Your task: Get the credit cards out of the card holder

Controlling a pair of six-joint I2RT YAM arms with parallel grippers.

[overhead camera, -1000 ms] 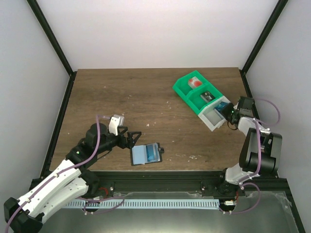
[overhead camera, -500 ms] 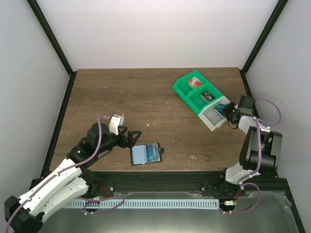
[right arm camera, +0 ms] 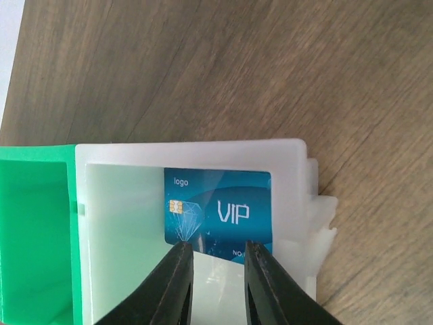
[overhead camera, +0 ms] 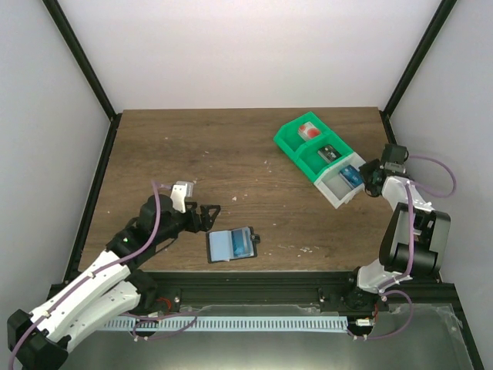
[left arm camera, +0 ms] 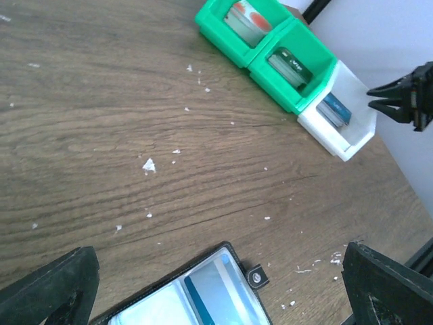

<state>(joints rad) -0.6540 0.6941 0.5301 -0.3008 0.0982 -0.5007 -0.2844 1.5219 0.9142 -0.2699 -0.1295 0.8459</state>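
Backing off the bin [right arm camera: 135, 154], your right tool [right arm camera: 216, 254] now stands slightly parted, empty; left tool [overhead camera: 209, 217] spread. The credit card [right arm camera: 218, 213]: long axis follows bin row.

Blue credit card [right arm camera: 218, 213], green-and-white bin [right arm camera: 189, 152], pale blue-grey card holder [overhead camera: 231, 245] edged black.

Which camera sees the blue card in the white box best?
The right wrist view: the blue card is big, its chip and VIP lettering readable. The top view shows a tiny blue patch, the left wrist view a sliver.
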